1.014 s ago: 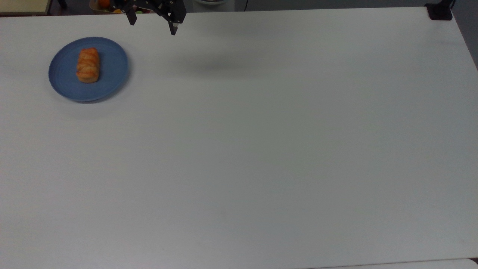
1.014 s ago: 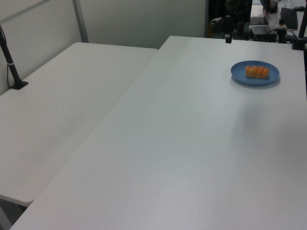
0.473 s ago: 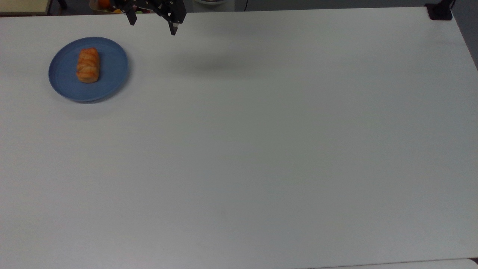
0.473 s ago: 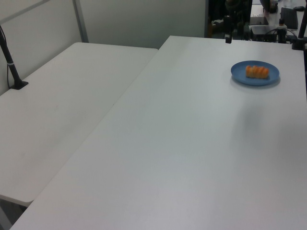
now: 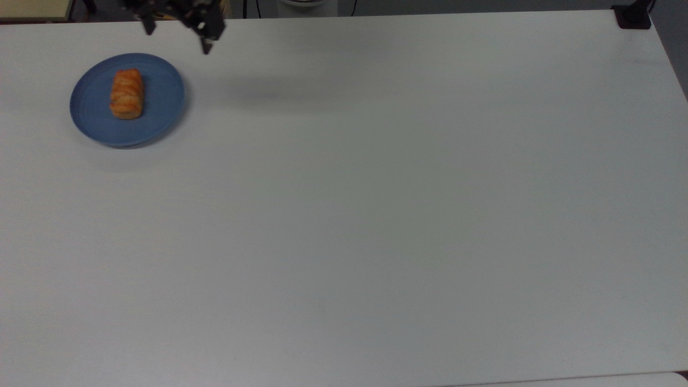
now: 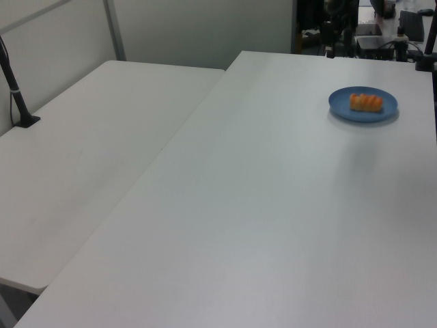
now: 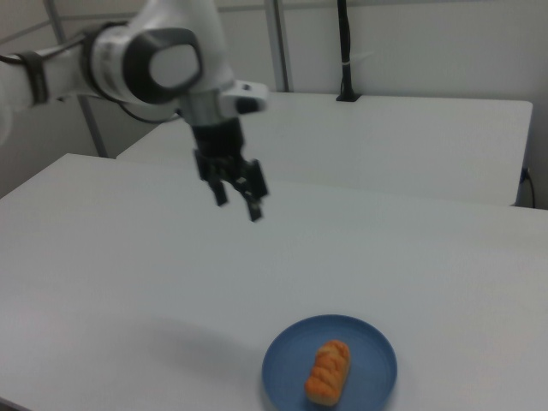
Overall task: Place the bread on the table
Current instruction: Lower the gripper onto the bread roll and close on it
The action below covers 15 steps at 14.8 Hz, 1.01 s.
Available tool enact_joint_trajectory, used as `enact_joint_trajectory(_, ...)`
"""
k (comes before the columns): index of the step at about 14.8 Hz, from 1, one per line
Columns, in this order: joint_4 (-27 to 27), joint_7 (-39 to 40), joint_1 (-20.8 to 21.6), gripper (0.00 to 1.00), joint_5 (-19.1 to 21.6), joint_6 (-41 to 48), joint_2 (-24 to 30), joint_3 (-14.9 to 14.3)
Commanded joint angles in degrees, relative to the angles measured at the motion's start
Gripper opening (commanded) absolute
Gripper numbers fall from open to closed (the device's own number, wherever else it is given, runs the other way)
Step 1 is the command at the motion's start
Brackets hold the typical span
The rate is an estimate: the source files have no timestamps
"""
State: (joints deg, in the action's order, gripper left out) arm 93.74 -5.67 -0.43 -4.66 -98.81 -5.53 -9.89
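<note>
- The fingers [image 7: 255,205] of the gripper [image 7: 238,204] stand apart with nothing between them, their dark tips pointing down and a little toward the right view's right.
- In the top view the gripper [image 5: 177,37] sits at the upper edge of the picture, above the far rim of the bench [image 5: 376,215]; one tip lies just up and to the top view's right of the plate.
- In the right view the gripper hangs in the air well above the bench [image 7: 103,282], up and to the right view's left of the plate, touching neither plate nor bread.
- The arm [image 7: 154,64] is white with a dark grey joint cap and reaches in from the right view's left edge; its black wrist section carries the gripper.
- The bread [image 5: 127,93], a small golden-orange bun with a ridged, browned top, lies on the blue plate [image 5: 161,107], roughly in the plate's middle, long axis running up and down in the top view.
- In the right view the bread [image 7: 328,372] lies in the plate [image 7: 372,360] near the lower edge of the picture.
- In the left view the plate [image 6: 341,106] with the bread [image 6: 366,102] sits toward the far right corner of the bench [image 6: 259,205].
- The plate rests flat on the bench near the top view's upper left corner.
- A second white table [image 6: 89,157] stands beside the bench, at the left view's left.
- A black post [image 6: 13,85] rises from that second table's far left edge in the left view.
</note>
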Motion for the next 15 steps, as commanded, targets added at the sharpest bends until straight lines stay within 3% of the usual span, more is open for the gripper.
enact_joint_trajectory(1,1.44,11.51,0.86,1.0,-0.53,-5.25,-4.66,-8.37)
enact_joint_trajectory(4,4.68,17.08,0.16,1.0,-0.09,-8.32,-6.16,-12.08)
enact_joint_trajectory(7,11.61,20.87,0.07,1.0,0.0,-16.38,-7.47,-14.71)
enact_joint_trajectory(10,13.84,26.39,-0.01,1.0,0.87,-20.63,-9.76,-17.26)
enact_joint_trajectory(12,14.54,27.56,-0.45,0.99,1.76,-21.16,-11.95,-17.36)
enact_joint_trajectory(15,19.01,27.04,0.07,0.93,1.76,-29.14,-13.19,-17.36)
